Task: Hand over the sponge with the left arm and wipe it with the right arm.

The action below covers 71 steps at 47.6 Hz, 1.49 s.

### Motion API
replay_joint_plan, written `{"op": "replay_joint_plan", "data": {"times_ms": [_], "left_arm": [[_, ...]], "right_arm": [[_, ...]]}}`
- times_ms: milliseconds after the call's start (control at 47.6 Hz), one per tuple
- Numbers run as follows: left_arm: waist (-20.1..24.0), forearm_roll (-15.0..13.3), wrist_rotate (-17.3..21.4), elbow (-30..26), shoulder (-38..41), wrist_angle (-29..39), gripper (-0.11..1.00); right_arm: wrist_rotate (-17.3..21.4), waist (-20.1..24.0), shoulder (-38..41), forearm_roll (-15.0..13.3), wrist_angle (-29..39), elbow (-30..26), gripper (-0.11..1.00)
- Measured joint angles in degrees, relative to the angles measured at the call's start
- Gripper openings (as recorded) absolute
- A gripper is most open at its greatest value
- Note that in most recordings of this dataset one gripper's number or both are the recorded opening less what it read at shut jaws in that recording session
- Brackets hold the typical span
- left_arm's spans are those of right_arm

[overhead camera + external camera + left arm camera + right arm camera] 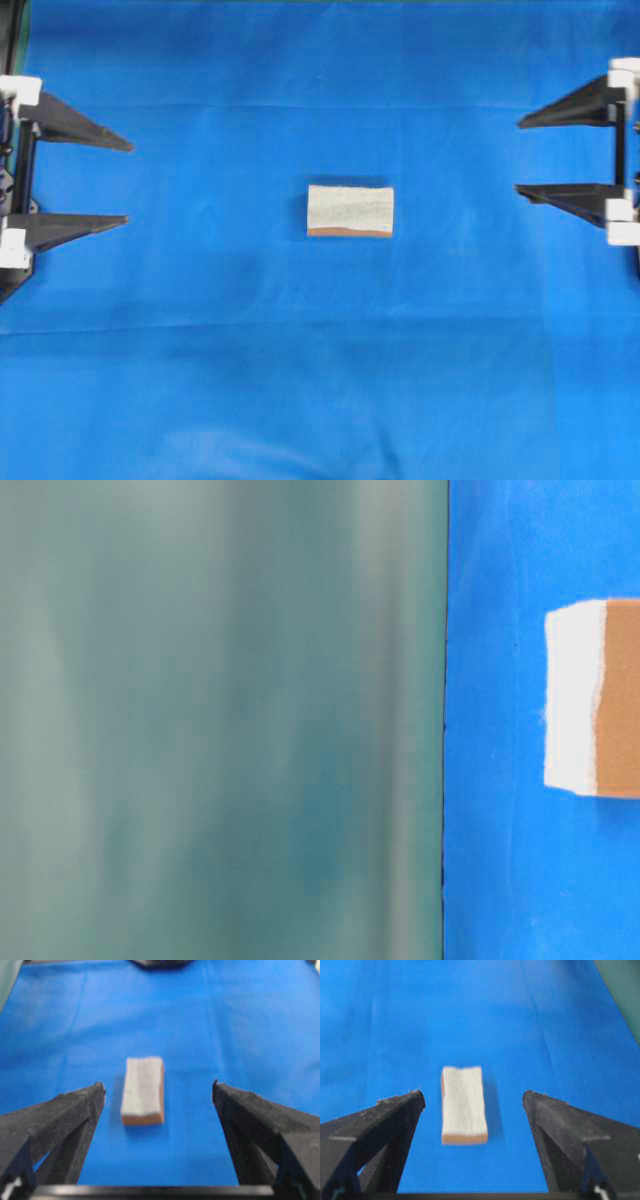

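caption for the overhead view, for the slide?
Sponge lying flat mid-cloth on the blue cloth, left gripper and right gripper open at opposite edges, neither touching it.

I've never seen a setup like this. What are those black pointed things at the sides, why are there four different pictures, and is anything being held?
The black pointed things are the fingers of two robot arms. In the view from above, the left gripper reaches in from the left edge and the right gripper from the right edge. Both stand wide open and hold nothing.

Between them, on a blue cloth, lies a small sponge: pale scouring side up, with a tan foam layer beneath. Nothing touches it.

Four cameras look at the same moment. One looks straight down. One sits low at table level, showing the sponge's side at its right edge; the blurred grey-green area filling the rest I cannot identify. The other two ride on the arms' wrists, so each looks out between its own two fingers towards the sponge.
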Motion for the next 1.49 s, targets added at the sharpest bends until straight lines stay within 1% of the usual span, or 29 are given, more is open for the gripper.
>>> {"op": "replay_joint_plan", "data": {"times_ms": [105,210,336,441,567,1009,1492], "left_arm": [[-0.1,0.0,-0.1,2.6,-4.0,0.4,0.86],[-0.1,0.0,-0.5,5.4,-8.2,0.6,0.86],[-0.1,0.0,-1.1,8.5,-12.0,1.1,0.86],[-0.1,0.0,-1.1,11.0,-14.1,1.3,0.86],[-0.1,-0.1,-1.9,12.7,-14.7,1.3,0.86],[-0.1,-0.2,-2.6,13.1,-14.8,1.3,0.86],[-0.1,-0.2,-2.4,13.1,-14.8,1.3,0.86]], "right_arm": [[0.0,0.0,-4.3,0.1,1.6,3.2,0.74],[0.1,0.0,-7.7,0.3,1.7,6.1,0.74],[1.1,0.0,-10.7,0.7,1.7,9.4,0.74],[1.5,0.0,-11.8,0.7,1.2,10.8,0.74],[1.8,0.0,-11.9,0.8,0.2,11.5,0.74],[1.9,0.0,-11.9,0.8,-0.4,11.9,0.74],[1.9,0.0,-11.9,0.8,-0.4,11.9,0.74]]}}
